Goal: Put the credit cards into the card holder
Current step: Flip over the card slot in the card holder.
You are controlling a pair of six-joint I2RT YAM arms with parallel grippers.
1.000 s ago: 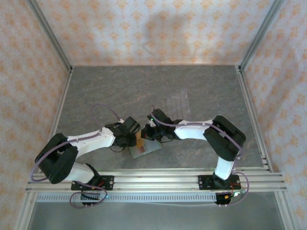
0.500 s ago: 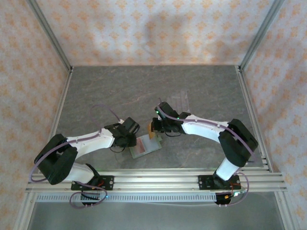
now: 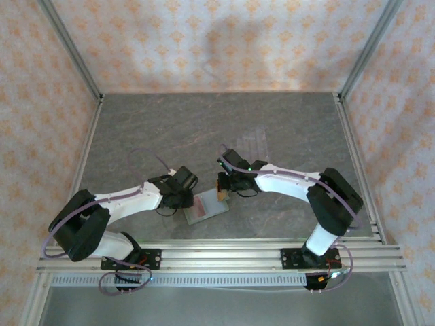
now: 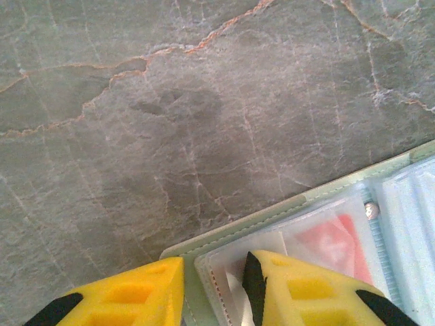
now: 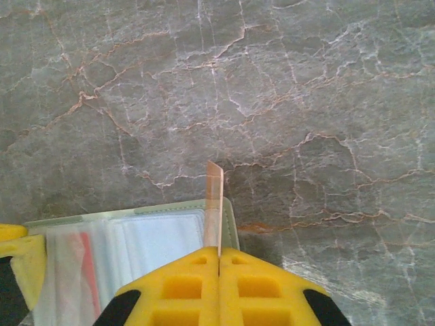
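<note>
From above, the left gripper (image 3: 185, 192) and right gripper (image 3: 223, 190) flank the sage-green, squarish fold-over card holder (image 3: 207, 209), which lies open on the grey marbled table (image 3: 170, 129) between them.

At the left wrist, the jaws stand apart and straddle the holder's near corner. One finger (image 4: 306, 288) rests on a pale inner pocket, where a thin red plastic card (image 4: 333, 241) sits just ahead of it.

At the right wrist, the jaws are clamped together on a gold-orange plastic card (image 5: 214, 197). It stands edge-on ahead of them, over the holder's rim.

I judge that one card is pocketed and this one awaits insertion. No writing is legible.
</note>
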